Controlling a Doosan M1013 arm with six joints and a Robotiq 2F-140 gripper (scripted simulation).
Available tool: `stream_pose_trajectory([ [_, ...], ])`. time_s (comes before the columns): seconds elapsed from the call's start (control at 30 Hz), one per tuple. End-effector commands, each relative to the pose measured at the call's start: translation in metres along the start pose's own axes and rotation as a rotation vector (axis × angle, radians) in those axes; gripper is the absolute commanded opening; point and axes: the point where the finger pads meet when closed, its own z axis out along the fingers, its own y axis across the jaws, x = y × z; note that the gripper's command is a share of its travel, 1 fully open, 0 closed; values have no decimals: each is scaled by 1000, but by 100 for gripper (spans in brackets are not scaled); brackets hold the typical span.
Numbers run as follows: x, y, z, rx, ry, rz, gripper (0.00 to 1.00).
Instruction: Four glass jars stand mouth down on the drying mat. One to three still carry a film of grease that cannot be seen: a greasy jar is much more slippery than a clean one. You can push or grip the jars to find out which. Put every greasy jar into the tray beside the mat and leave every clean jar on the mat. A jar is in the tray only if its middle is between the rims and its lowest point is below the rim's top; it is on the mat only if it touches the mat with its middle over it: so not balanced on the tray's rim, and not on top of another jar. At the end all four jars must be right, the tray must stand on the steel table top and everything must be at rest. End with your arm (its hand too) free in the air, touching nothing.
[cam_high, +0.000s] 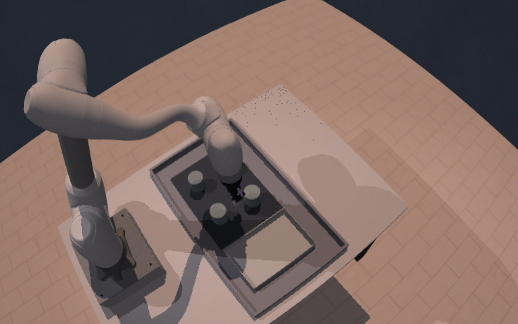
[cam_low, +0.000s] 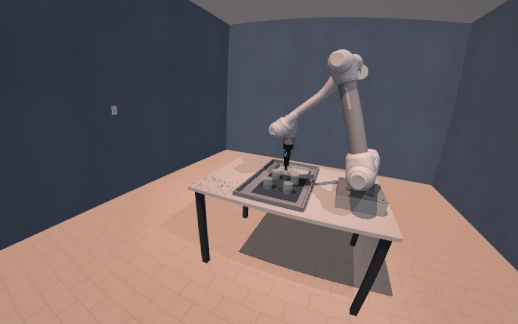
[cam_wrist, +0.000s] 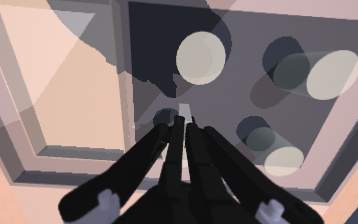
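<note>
The tool (cam_wrist: 183, 121) is closed tight with nothing between its fingers, tips pointed down over the dark drying mat (cam_high: 260, 214), which suits a push test rather than a grasp.

Three jars show plainly, all mouth down on the mat. In the wrist view one jar (cam_wrist: 201, 57) stands ahead of the tips, a second jar (cam_wrist: 320, 75) lies well off to the right, and a third jar (cam_wrist: 274, 150) sits near the tool's right side. A small round shape right at the fingertips may be the fourth jar, but it is too hidden to be sure; the top view shows only three, with the arm covering that spot.

The tray (cam_high: 312, 243), off to the tool's left in the wrist view, holds no jar. It and the mat lie inside a larger rimmed frame on the surface (cam_high: 325, 150).

Risks, as I judge them: a sideways push with the closed tips could send a slippery jar skating into a neighbour, muddling the test, or off the mat. A push struck too high might topple a jar.
</note>
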Motion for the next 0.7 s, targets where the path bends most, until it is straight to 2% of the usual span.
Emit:
stream_pose_trajectory([
  [0.0,0,0,-20,0,0,0,0],
  [0.03,0,0,-28,0,0,0,0],
  [0.1,0,0,-28,0,0,0,0],
  [0.3,0,0,-74,0,0,0,0],
  [0.33,0,0,-74,0,0,0,0],
  [0.6,-5,65,-74,0,0,0,0],
  [0.67,-5,65,-74,0,0,0,0],
])
